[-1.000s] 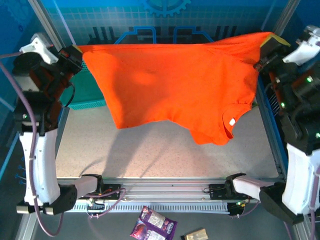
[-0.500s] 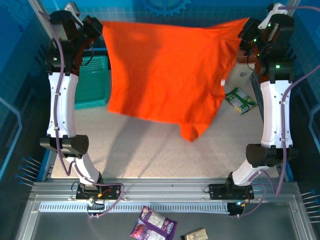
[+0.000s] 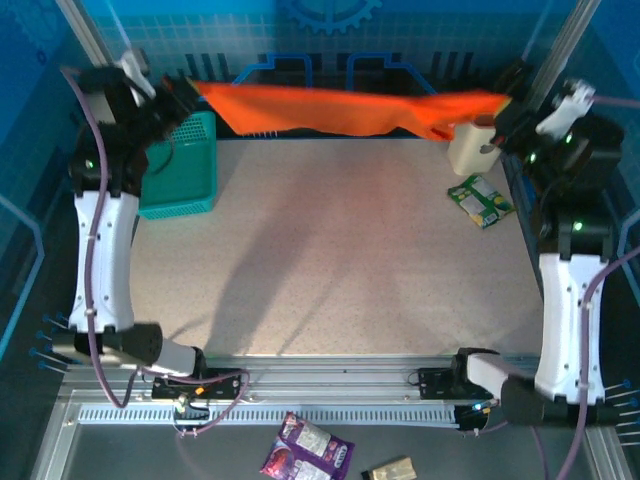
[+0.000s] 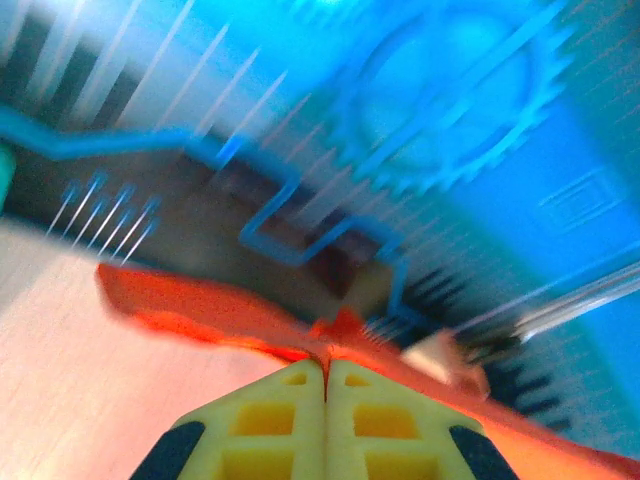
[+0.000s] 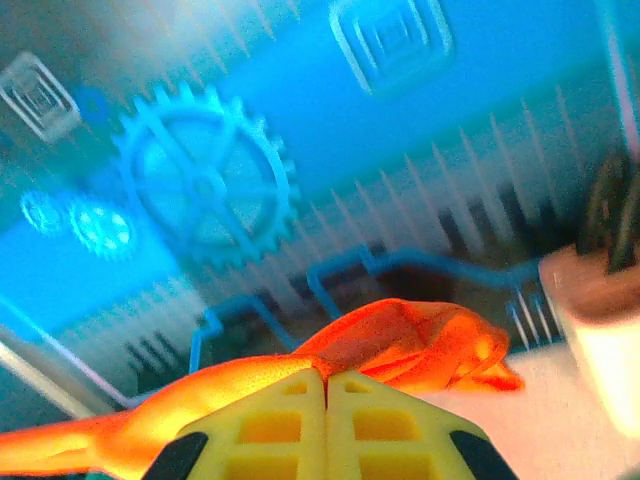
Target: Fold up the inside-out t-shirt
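Observation:
The inside-out t-shirt [image 3: 340, 108] is bright orange and hangs stretched as a narrow band across the far edge of the table, held between both arms. My left gripper [image 3: 188, 88] is shut on its left end at the far left; its yellow fingers [image 4: 290, 410] pinch orange cloth [image 4: 200, 305]. At the far right my right gripper [image 3: 500, 105] is shut on the other end, with bunched orange fabric [image 5: 420, 345] just past its yellow fingers [image 5: 365, 425]. Both wrist views are blurred.
A teal plastic basket [image 3: 180, 165] stands at the far left. A cream cup-like object [image 3: 472, 150] and a green-and-white packet [image 3: 480, 200] lie at the far right. Packets [image 3: 308, 447] lie on the floor in front of the rail. Blue walls enclose the table [image 3: 330, 260].
Both arms have swung the shirt away toward the back wall. It hung down as a broad sheet over the table before; now it is a thin band at the far edge.

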